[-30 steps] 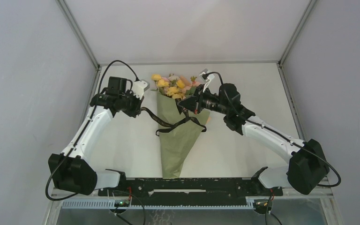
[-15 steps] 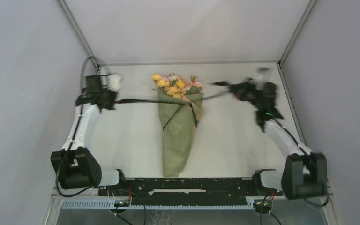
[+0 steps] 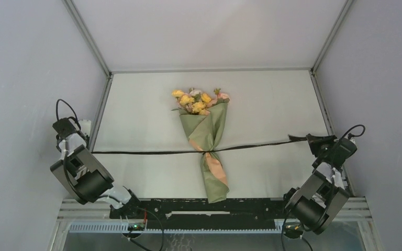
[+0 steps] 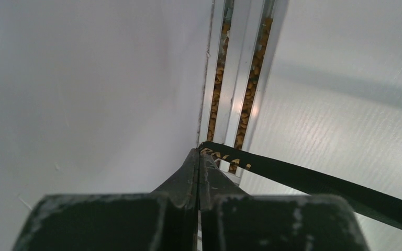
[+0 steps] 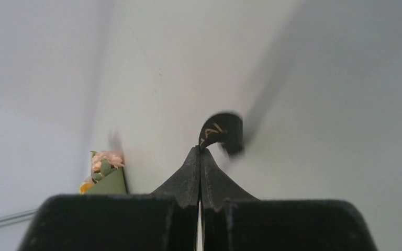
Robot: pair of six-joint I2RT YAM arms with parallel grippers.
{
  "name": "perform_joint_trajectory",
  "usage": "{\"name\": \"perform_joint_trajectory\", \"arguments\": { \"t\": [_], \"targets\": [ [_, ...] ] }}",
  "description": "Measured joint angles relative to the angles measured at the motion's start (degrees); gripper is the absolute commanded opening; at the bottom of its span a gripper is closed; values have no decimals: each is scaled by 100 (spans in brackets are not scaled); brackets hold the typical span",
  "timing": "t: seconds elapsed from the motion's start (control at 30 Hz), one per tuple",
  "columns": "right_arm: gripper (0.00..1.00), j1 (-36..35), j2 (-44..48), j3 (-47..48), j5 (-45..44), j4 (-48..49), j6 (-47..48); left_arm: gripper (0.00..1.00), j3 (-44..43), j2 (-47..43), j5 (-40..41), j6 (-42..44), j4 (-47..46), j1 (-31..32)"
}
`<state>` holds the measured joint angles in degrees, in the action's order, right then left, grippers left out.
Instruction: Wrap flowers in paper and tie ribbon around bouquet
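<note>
Bouquet (image 3: 208, 141) lengthwise near-far, flowers (image 3: 199, 100) far; ribbon (image 3: 146, 152) crosswise.

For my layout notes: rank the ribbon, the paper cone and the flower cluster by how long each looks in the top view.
1. ribbon, the longest, running out to both sides of the cone.
2. paper cone, shorter.
3. flower cluster, smallest, at the cone's wide end.
By area, the cone is larger than the thin ribbon.
</note>
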<state>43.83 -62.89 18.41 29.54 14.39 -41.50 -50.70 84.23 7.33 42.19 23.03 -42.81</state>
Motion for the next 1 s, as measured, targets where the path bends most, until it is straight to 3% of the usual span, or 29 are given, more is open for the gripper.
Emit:
{"name": "perform_joint_trajectory", "arguments": {
  "t": [0.43,0.53,0.6,0.63,0.67,0.7,0.77,0.83,0.9,1.0],
  "targets": [
    [0,540,-667,-7,522,24,66,0,-446,492,20,240,31,37],
    [0,450,-726,-11,448,11,94,0,-540,542,13,236,118,44],
    [0,-15,-533,35,160,-170,173,0,-699,520,-26,168,396,142],
    [15,-389,-315,76,-46,-367,201,0,-807,459,-118,90,627,238],
    [40,-964,4,140,-267,-616,219,0,-892,363,-258,-11,870,391],
    [54,-1410,289,192,-400,-813,197,0,-1060,192,-496,-175,1364,717],
    [69,-2288,885,321,-667,-1281,151,0,-1532,-162,-1084,-507,2253,1705],
    [97,-2769,1307,435,-903,-1840,146,0,-2415,-387,-1871,-852,3036,2833],
    [100,-3154,1620,481,-1233,-2487,74,0,-3451,-562,-2697,-1193,3528,3676],
    [100,-4155,2124,570,-2006,-3523,24,0,-4859,-1056,-3707,-1764,3891,4280]
  ]
}}
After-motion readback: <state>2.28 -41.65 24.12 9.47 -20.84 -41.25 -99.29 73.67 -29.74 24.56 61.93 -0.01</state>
